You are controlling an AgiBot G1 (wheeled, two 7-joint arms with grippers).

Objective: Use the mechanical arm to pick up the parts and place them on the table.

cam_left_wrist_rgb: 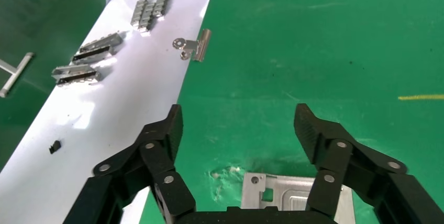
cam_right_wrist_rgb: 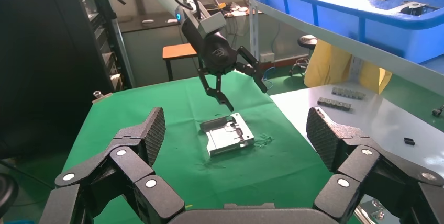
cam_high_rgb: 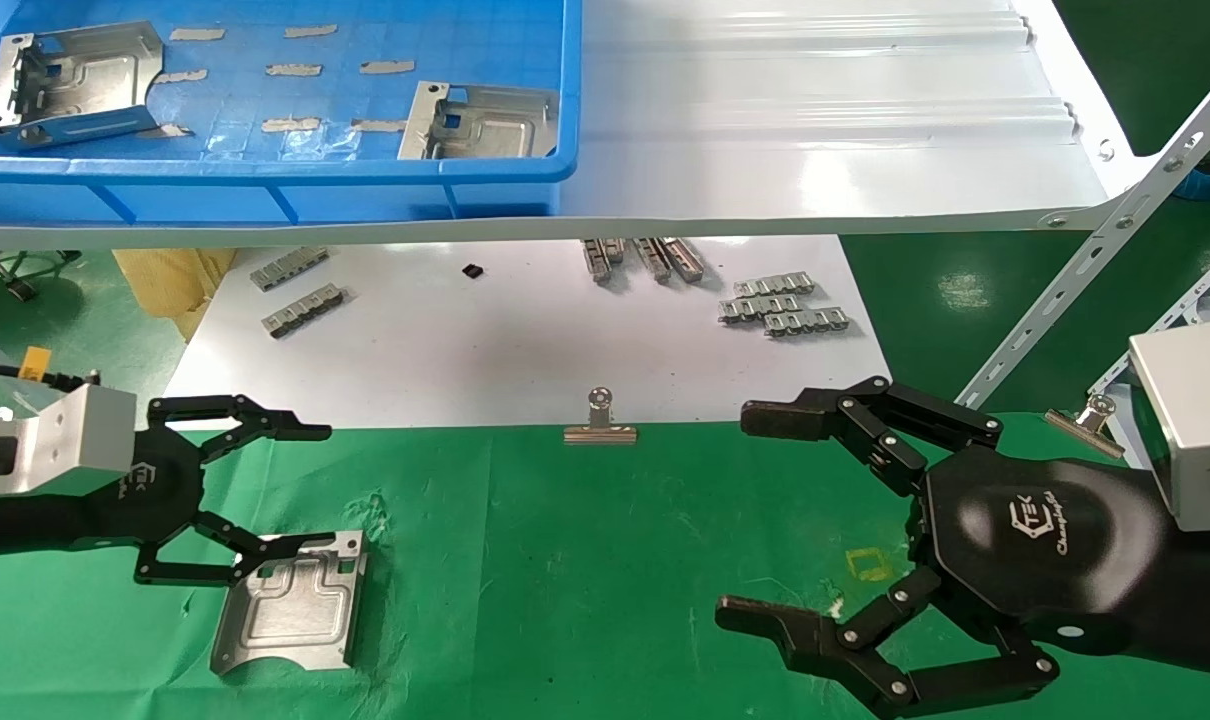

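One silvery stamped part [cam_high_rgb: 290, 600] lies flat on the green table [cam_high_rgb: 565, 560], at the near left. My left gripper [cam_high_rgb: 305, 490] is open and empty just above the part's far edge. In the left wrist view the part [cam_left_wrist_rgb: 285, 192] shows under the open gripper [cam_left_wrist_rgb: 238, 124]. In the right wrist view the left gripper [cam_right_wrist_rgb: 243, 93] hangs clear of the part [cam_right_wrist_rgb: 228, 136]. Two more parts [cam_high_rgb: 75, 80] [cam_high_rgb: 480, 120] lie in the blue bin [cam_high_rgb: 265, 170]. My right gripper [cam_high_rgb: 755, 515] is open and empty over the cloth at the near right, also seen from its own wrist [cam_right_wrist_rgb: 235, 130].
The blue bin stands on a glossy white shelf [cam_high_rgb: 815, 120] overhead at the back. A white board [cam_high_rgb: 515, 340] holds small notched strips [cam_high_rgb: 785, 305]. A binder clip [cam_high_rgb: 600, 425] sits at the board's edge. A slotted metal brace [cam_high_rgb: 1115, 230] rises at the right.
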